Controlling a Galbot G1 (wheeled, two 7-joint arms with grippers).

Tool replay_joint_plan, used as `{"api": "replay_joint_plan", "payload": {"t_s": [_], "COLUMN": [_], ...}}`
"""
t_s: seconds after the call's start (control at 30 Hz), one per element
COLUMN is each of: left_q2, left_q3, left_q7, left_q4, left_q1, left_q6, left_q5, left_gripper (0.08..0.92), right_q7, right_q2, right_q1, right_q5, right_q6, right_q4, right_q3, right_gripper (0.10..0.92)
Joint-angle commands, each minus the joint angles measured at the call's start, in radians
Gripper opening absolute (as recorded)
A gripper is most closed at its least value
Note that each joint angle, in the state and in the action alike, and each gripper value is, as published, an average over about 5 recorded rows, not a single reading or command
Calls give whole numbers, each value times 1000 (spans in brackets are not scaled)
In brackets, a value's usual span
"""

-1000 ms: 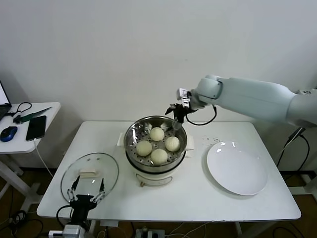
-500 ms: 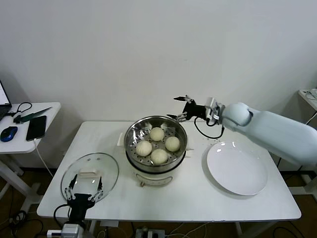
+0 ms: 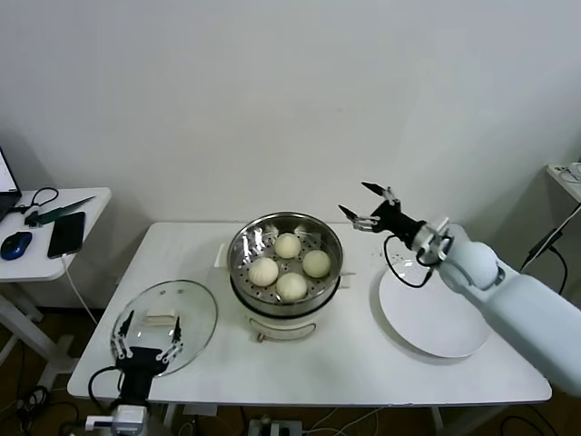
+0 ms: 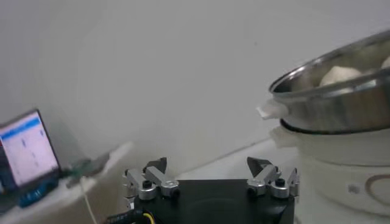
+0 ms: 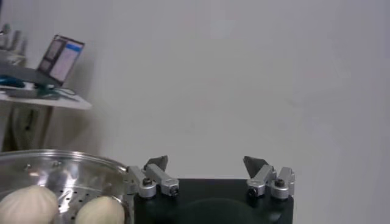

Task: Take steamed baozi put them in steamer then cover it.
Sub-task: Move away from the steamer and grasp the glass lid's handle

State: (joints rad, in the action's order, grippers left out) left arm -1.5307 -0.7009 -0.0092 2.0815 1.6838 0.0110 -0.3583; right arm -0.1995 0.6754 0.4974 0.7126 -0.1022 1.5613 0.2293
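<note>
Fingers of both my grippers spread, empty: L gripper [image 3: 146, 338] at the cover [image 3: 164, 325] on the table's [image 3: 363, 363] L front, nearer than R gripper [image 3: 368, 206]; four baozi [image 3: 290, 264] in steamer [image 3: 285, 272]

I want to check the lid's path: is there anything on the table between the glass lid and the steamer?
Nothing: the head view shows bare white table between the cover and the steamer.

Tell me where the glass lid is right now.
In the head view the cover lies flat on the table's front left corner, left of the steamer, with the open left gripper at its near edge.
</note>
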Motion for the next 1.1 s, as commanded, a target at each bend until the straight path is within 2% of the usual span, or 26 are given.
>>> {"api": "replay_joint_plan", "payload": {"t_s": [0.03,0.23,0.37,0.67,0.9,1.1], "left_q2": [20,55,70,72,82,82], "left_q3": [-56,-38,-25,-52,-43,-27], "left_q7": [-8,75,98,27,-29,-135], "left_q4": [14,-28,-117,-370,-467,-536], "left_q1": [-21,-35,-58,-220,-312,-345], "left_q6": [21,-13,-8,20,25,13], "left_q5": [-718,-1146,-1261,-1267,-1223,-1194], "left_gripper": [823,823,823,823,823,823], "right_q7": [19,15,5,-3,-3,-3], "right_q2": [86,182,225,246,258,269], "right_q1": [530,660,706,722,719,717], "right_q5": [-120,-154,-165,-194,-218,-244], "right_q6": [49,83,77,36,28,21], "right_q4": [115,136,121,57,38,29], "right_q3": [-551,-685,-741,-769,-763,-744], "right_gripper": [823,823,823,823,823,823]}}
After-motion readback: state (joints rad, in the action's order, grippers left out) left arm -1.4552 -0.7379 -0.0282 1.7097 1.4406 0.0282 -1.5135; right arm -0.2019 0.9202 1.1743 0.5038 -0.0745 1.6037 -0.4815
